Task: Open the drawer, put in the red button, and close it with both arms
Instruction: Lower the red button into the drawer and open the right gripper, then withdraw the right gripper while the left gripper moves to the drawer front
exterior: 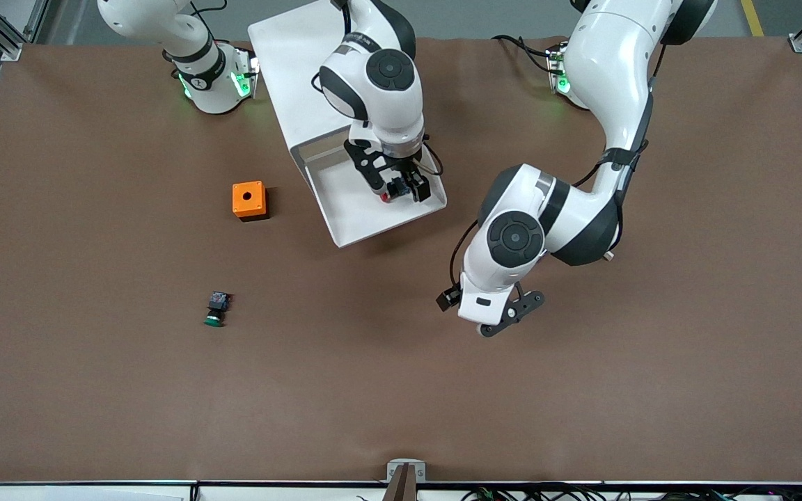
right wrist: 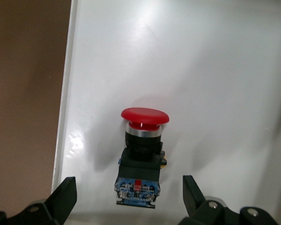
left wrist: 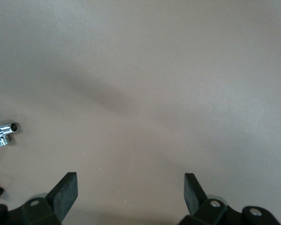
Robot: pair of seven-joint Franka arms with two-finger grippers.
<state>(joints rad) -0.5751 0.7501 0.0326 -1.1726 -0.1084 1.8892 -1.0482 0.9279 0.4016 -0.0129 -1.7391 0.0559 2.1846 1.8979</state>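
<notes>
Red button point(right wrist: 141, 154) lying in open drawer point(exterior: 345, 216); right gripper point(exterior: 401, 189) above, fingers apart; left gripper point(exterior: 505, 321) waiting beside drawer, fingers apart; risk: snagging button on retreat.

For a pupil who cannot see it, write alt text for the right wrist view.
A red button lies on its side on the white floor of the open drawer, between the spread fingers of the open right gripper, which do not touch it. Brown table shows along the drawer's rim.

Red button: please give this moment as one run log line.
red button: lying in open drawer | right gripper: open, over it | left gripper: open, over bare table
</notes>
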